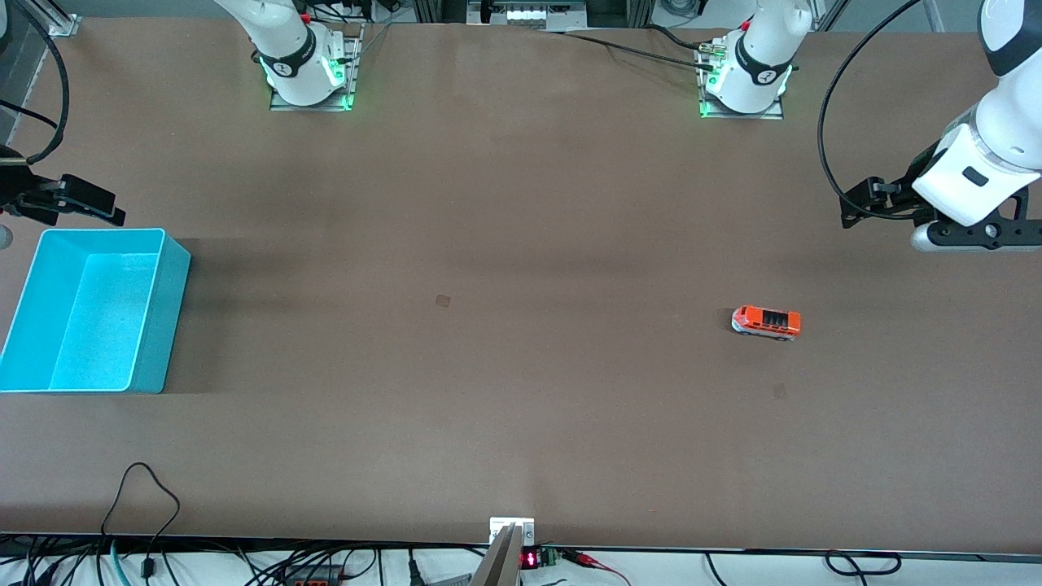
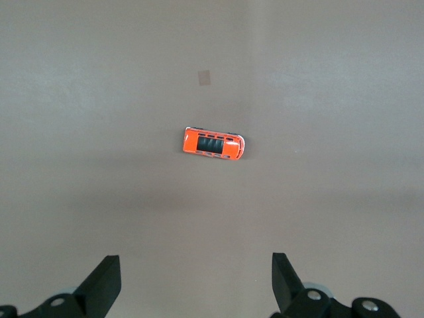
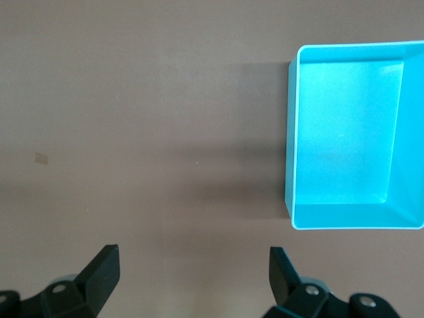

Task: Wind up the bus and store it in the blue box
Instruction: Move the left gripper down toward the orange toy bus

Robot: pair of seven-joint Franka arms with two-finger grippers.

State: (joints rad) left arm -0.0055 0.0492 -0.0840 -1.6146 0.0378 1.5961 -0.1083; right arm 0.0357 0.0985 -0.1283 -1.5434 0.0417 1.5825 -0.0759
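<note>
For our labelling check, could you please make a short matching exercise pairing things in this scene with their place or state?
1. bus
2. blue box
3. left gripper
4. right gripper

A. empty, at the right arm's end of the table
B. open above the bus
C. on its wheels on the bare table
D. open beside the box

Pairs: 1-C, 2-A, 3-B, 4-D

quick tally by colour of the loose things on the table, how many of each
orange: 1, the bus
turquoise-blue: 1, the blue box, with nothing in it
total: 2
</note>
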